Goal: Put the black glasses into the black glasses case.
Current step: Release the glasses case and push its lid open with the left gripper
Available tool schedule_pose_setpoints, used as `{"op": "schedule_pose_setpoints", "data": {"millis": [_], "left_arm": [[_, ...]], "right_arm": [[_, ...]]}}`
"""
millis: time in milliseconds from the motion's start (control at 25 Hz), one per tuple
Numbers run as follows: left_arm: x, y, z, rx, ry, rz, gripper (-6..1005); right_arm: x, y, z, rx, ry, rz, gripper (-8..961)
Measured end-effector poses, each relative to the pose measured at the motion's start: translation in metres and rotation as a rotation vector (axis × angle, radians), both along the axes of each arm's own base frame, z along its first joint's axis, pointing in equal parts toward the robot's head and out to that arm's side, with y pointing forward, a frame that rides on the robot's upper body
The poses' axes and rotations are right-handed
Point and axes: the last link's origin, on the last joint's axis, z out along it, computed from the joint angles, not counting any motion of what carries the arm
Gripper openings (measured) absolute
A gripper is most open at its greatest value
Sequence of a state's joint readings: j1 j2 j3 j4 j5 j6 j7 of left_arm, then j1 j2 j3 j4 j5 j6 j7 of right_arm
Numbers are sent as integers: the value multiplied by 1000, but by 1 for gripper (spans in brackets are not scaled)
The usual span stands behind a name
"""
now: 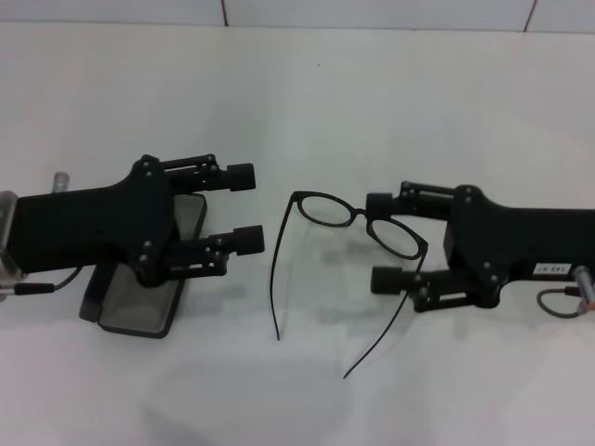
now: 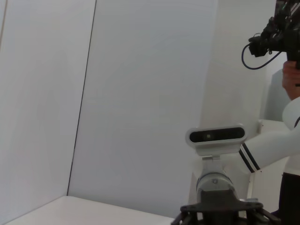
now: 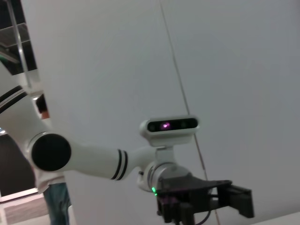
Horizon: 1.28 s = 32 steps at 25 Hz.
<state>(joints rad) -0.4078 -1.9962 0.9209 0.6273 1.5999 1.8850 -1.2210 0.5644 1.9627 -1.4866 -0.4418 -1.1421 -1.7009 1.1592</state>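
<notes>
In the head view the black glasses point(image 1: 325, 210) lie unfolded on the white table point(image 1: 390, 102), lenses toward the back and both thin temple arms reaching toward the near edge. My right gripper point(image 1: 381, 240) is open and raised at the right, its two fingers on either side of the right-hand lens. The black glasses case point(image 1: 138, 305) lies open at the left with its grey lining showing, mostly hidden under my left arm. My left gripper point(image 1: 246, 206) is open above the case's right edge, with nothing between its fingers.
The back edge of the table meets a white wall point(image 1: 372, 11). The left wrist view looks across at the right arm's wrist camera point(image 2: 215, 135). The right wrist view shows the left arm's camera point(image 3: 171, 125) against a white wall.
</notes>
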Motion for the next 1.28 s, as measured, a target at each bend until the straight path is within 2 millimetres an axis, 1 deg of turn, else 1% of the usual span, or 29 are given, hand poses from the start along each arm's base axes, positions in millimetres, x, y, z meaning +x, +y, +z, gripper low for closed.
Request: {"op": "schedule_pose_setpoints", "data": {"millis": [80,280,320,400,560,640,720,800,960,1280], "left_arm": [[1,0,0,0,-4,2,699],[11,6,3,-2,3,10,697],[22,15,10,2,77,56,697],[30,24,18,17,170,132,696],[49,41,44,75,369,312,666],[54,45,53,82,439,407,645],[55,47,57,79,508,499,625],[53,48,56,75,604,596,615],[50,47,49,60,731,737,614],[46,44,45,114,884,835,613]], "right_arm": [[1,1,1,8,4,-6,851],[16,2,14,87,46,-93,851],[19,2,17,103,53,-111,851],[25,2,22,126,60,-137,851],[35,-1,28,156,71,-177,851],[39,-4,29,164,70,-186,851],[42,-6,28,171,68,-190,851],[43,-6,27,175,68,-195,851],[45,-5,27,181,61,-204,850],[46,-1,25,188,32,-209,850]]}}
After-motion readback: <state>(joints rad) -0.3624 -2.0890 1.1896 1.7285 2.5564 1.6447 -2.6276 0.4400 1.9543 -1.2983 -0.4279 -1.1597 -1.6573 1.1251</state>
